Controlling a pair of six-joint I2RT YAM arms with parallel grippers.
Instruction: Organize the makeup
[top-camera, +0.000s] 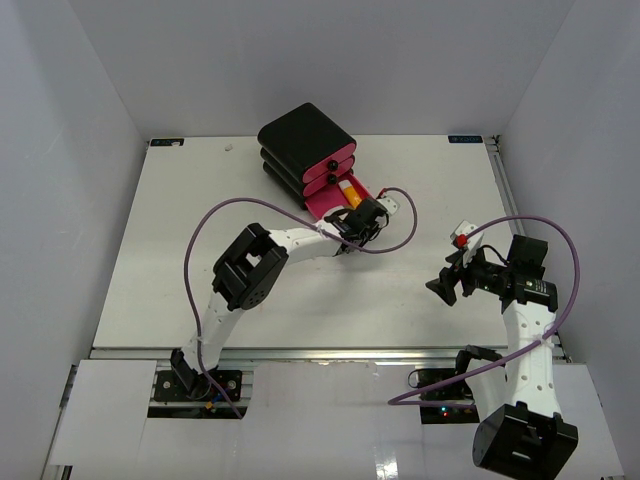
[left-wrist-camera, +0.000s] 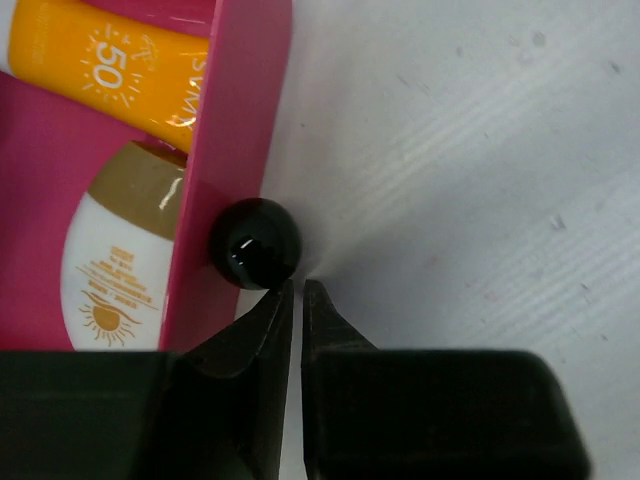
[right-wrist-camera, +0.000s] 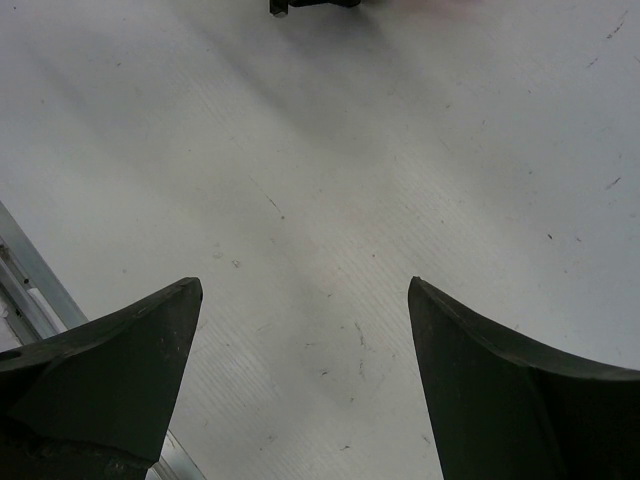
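the white table (top-camera: 200, 250) carries a black drawer box (top-camera: 300, 135) at its far middle, with the two upper pink drawers shut and the bottom pink drawer (top-camera: 325, 207) pulled out toward the arms. the makeup in view lies inside that open drawer: an orange sunscreen tube (left-wrist-camera: 110, 70) marked 50 and, just beside it, a white tube (left-wrist-camera: 110, 270) with a tan end, both close against the drawer's front wall. the right end effector (right-wrist-camera: 305, 285) hangs spread wide over bare table well off to the right, holding nothing. the left end effector (left-wrist-camera: 297, 290) is pressed together with nothing between its tips, which sit just beside the round black knob (left-wrist-camera: 255, 243) on the drawer front; whether they touch it i cannot tell. this looks like the closing of the drawer, late in the task. to do it well, the shut tips should meet the knob or the front beside it squarely. they should then push straight along the drawer's slide line, which runs on a slant toward the box. an off-axis shove could skew the drawer or slide the whole box across the table. the push should stay slow and end once the front sits flush with the two above.
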